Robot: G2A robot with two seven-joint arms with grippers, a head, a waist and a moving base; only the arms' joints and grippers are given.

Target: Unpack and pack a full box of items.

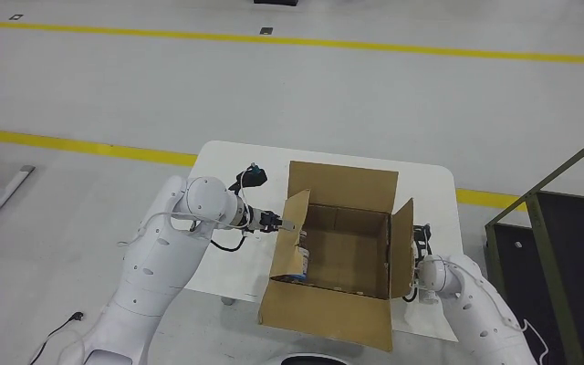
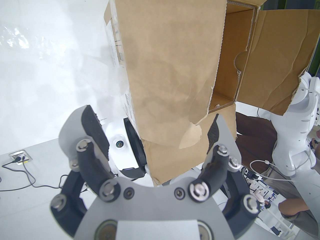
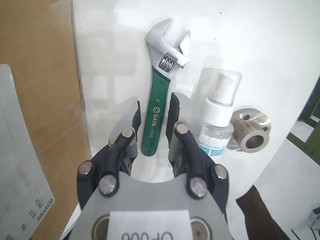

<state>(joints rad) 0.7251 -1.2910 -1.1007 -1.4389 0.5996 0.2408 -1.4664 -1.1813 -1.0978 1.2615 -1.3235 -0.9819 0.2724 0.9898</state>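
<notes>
An industrial hall: yellow lines point(image 1: 292, 41) painted across grey floor point(image 1: 274, 100).

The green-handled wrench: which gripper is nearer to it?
Right. The right gripper straddles the handle of the wrench; the left gripper is at the box flap on the opposite side.

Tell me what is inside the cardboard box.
One small white and blue item and a dark and white one lie by a wall of the box; the remaining floor looks bare. The raised flap hides the corner beside them.

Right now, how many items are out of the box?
3, on the table by the box: wrench between right fingers, bottle beside it, hub beside that. Others may be hidden.
</notes>
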